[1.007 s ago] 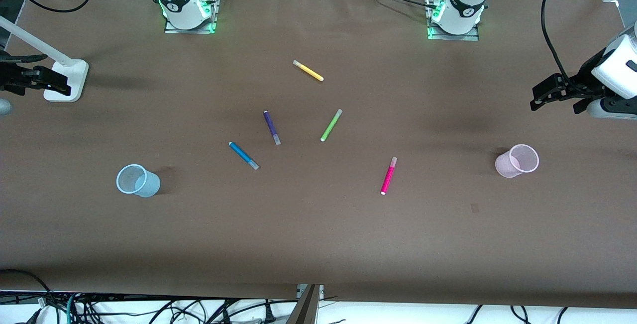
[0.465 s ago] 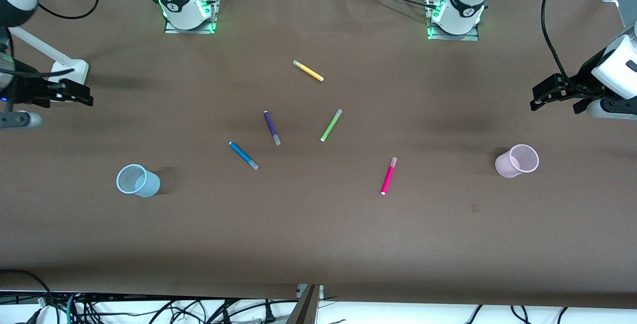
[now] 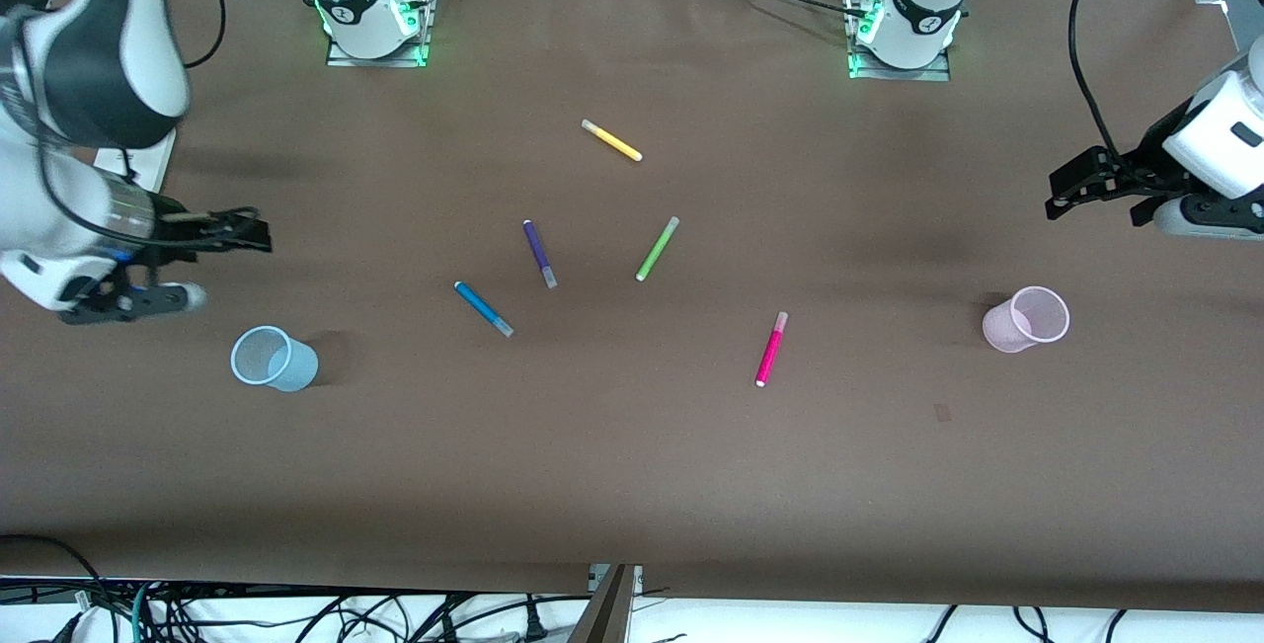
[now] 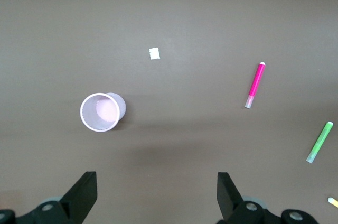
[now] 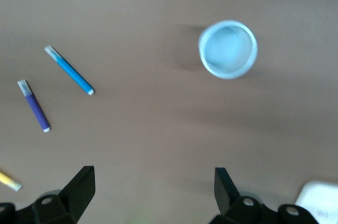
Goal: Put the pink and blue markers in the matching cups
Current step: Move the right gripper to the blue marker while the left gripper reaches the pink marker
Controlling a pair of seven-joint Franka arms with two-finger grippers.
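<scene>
**Both arms out over the table ends, markers not yet touched**

My right gripper hangs over the table at the right arm's end, above bare brown surface just farther from the front camera than the blue cup. Its fingers are spread wide with nothing between them. My left gripper hovers at the left arm's end, above the surface farther from the camera than the pink cup, its fingers likewise wide apart and empty.

I judge this to be the opening reach: nothing is gripped and both cups stand upright and empty. The blue marker lies flat near mid-table, well apart from its cup, close beside the purple pen. The pink marker lies alone, between the table's middle and the pink cup. A green pen and a yellow pen lie farther from the camera (neither is mine to move).

Next, I expect each gripper must come down to the cup nearest it.

My forearms reach outward, wrists pointing the fingers down and in toward the middle.
</scene>
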